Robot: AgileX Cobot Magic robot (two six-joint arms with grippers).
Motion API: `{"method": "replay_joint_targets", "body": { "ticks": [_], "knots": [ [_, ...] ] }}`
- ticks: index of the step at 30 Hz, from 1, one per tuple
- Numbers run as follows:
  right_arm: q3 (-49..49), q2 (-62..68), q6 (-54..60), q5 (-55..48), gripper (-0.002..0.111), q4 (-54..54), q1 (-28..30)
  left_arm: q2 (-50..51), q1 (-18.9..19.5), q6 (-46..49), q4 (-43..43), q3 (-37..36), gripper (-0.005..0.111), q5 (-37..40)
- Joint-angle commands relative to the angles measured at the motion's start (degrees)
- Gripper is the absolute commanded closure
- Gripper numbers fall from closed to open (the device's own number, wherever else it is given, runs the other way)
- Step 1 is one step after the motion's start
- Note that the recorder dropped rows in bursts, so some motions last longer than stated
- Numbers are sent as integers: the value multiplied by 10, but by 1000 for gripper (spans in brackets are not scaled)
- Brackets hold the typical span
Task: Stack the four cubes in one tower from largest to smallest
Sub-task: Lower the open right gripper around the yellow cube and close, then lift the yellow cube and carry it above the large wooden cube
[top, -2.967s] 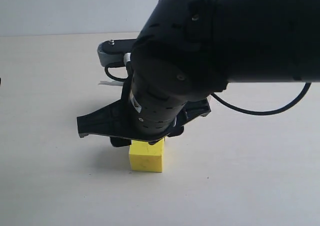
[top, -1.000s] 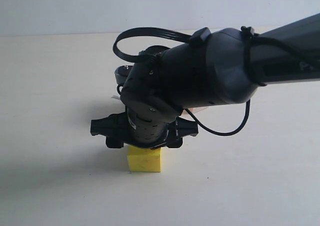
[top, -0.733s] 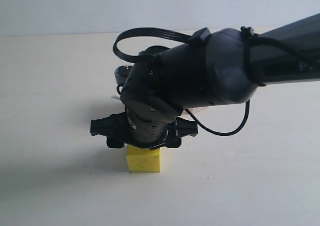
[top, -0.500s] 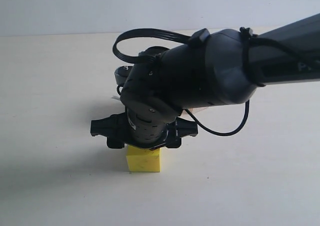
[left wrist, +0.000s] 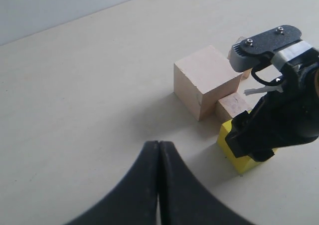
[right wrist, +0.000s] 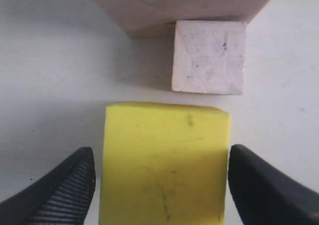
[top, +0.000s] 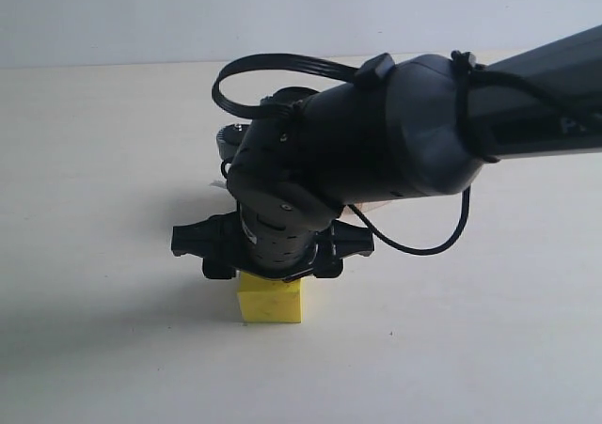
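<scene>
The yellow cube (top: pixel 271 302) (right wrist: pixel 164 160) rests on the pale table. My right gripper (top: pixel 271 278) (right wrist: pixel 162 185) points down over it and is open, one finger on each side of the cube; a thin gap shows at one finger, while the other sits right at the cube's edge. Just beyond the yellow cube is a small wood cube (right wrist: pixel 209 55) (left wrist: pixel 233 106), which stands against the large wood cube (right wrist: pixel 184 5) (left wrist: pixel 207 80). My left gripper (left wrist: pixel 158 142) is shut and empty, hovering away from the cubes.
The right arm's bulky black wrist (top: pixel 376 151) and its looping cable (top: pixel 282 62) hide the wood cubes in the exterior view. Bare pale table (top: pixel 103 161) lies around the cubes, and a light wall (top: pixel 141 10) rises behind it.
Three seconds ago the right arm stood higher and closer to the camera; it has since come down around the yellow cube. Over the last second nothing has visibly moved.
</scene>
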State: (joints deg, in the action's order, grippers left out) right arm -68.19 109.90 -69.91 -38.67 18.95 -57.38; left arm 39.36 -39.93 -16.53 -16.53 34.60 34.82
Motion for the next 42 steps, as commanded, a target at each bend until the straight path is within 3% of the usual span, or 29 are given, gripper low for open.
{"method": "replay_joint_targets", "body": {
  "ticks": [1, 14, 18, 24, 26, 34, 42],
  "knots": [
    [-4, 2, 5, 2, 38, 7, 2, -3, 0, -3, 1, -3, 107, -2],
    [-4, 21, 13, 2, 41, 6, 2, -8, 0, -3, 1, -3, 107, -2],
    [-4, 21, 23, -7, 58, 6, 2, -18, 0, -3, -3, -3, 107, -2],
    [-24, 2, 118, -78, 100, -39, 1, -34, 0, -3, -7, -11, 107, -8],
    [-35, -13, 137, -98, 108, -55, 1, -35, 0, -3, -7, -11, 107, -9],
    [-75, -98, 143, -114, 108, -28, 5, -35, 0, -3, -9, -11, 107, -9],
    [-157, -93, 164, -145, 108, -24, 65, -35, 0, -4, -9, -12, 107, -10]
  ]
}}
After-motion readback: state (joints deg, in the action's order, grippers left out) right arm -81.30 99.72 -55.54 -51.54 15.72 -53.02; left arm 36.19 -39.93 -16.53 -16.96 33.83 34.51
